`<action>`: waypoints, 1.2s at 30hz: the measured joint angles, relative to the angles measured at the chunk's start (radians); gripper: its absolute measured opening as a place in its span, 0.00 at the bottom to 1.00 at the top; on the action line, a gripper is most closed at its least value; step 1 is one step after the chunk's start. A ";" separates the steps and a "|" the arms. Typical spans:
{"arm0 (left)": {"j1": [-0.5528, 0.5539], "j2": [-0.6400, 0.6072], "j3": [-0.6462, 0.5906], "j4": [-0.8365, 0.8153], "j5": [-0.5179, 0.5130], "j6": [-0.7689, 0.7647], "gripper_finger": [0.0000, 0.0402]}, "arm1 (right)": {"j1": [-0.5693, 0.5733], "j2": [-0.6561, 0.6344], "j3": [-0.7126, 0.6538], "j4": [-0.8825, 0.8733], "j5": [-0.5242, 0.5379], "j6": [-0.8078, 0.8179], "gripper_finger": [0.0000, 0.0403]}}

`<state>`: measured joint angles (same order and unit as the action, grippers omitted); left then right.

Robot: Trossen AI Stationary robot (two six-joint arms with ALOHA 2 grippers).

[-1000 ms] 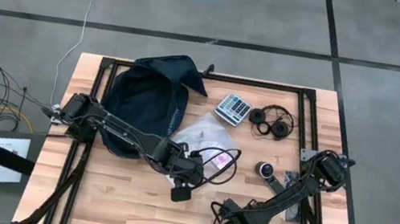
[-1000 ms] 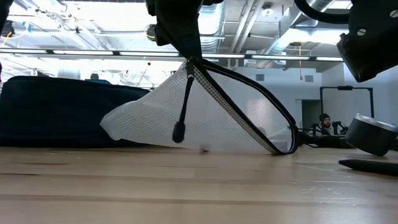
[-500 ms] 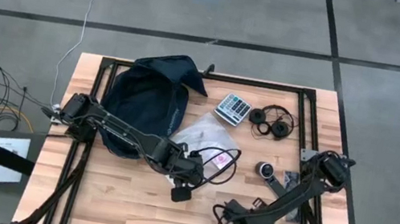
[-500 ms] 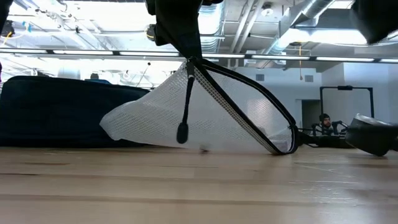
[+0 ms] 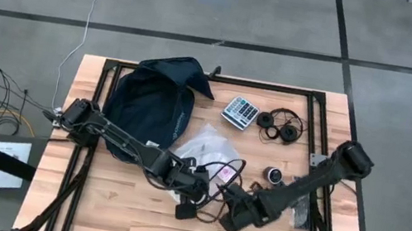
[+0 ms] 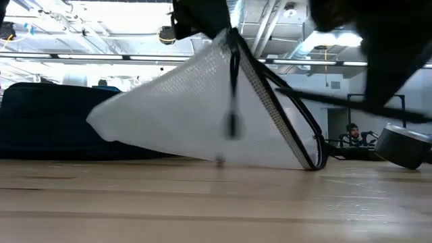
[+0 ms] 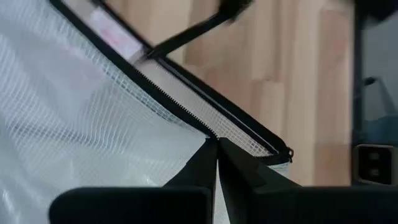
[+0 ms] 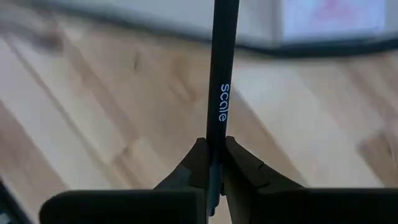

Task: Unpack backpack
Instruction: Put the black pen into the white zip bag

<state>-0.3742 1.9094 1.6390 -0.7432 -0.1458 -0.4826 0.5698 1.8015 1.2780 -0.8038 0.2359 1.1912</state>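
Observation:
The dark navy backpack [image 5: 149, 104] lies flat at the table's far left and no gripper touches it. A clear mesh-patterned pouch [image 5: 209, 145] with a black zipper sits to its right. My left gripper [image 5: 188, 181] is shut on the pouch's zipper edge, above the table [image 6: 206, 12]. My right gripper [image 5: 234, 211], just to the left gripper's right, is shut on a thin black pen [image 8: 219, 93] marked "scale". In the low view the pen is a blurred streak [image 6: 337, 102]. My left gripper pinches the pouch's zipper edge [image 7: 211, 132] between its two fingers, near the corner where the zipper ends. That edge is raised, and the pouch slopes down from it with its lower edge [image 6: 202, 162] on the table. My right gripper pinches the black pen's shaft [image 8: 216, 134] between its fingers. The pen runs on ahead of the fingers and is lifted clear of the table.
A calculator [image 5: 240, 111] and black headphones [image 5: 281, 126] lie at the far right. A small round black-and-silver object [image 5: 273, 175] sits right of the pouch. A black cord [image 5: 224, 169] loops over the pouch.
My right gripper has carried the pen from the near edge up and toward the far-left, still moving beside the left gripper. My left gripper has moved a little toward the near edge and right, pulling the pouch's raised edge along. The zipper pull now swings.

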 joint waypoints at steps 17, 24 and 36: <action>-0.025 0.000 0.000 -0.005 -0.004 -0.066 0.00 | -0.247 0.003 -0.052 0.312 0.100 -0.335 0.04; -0.027 0.000 0.000 -0.041 -0.018 -0.082 0.00 | -0.224 0.003 -0.061 0.263 -0.065 -0.299 0.04; -0.030 -0.001 0.000 0.002 -0.031 -0.038 0.00 | -0.291 0.004 -0.062 0.397 0.101 -0.341 0.07</action>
<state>-0.4038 1.9087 1.6390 -0.7412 -0.1770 -0.5209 0.2786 1.8053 1.2158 -0.4071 0.3369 0.8502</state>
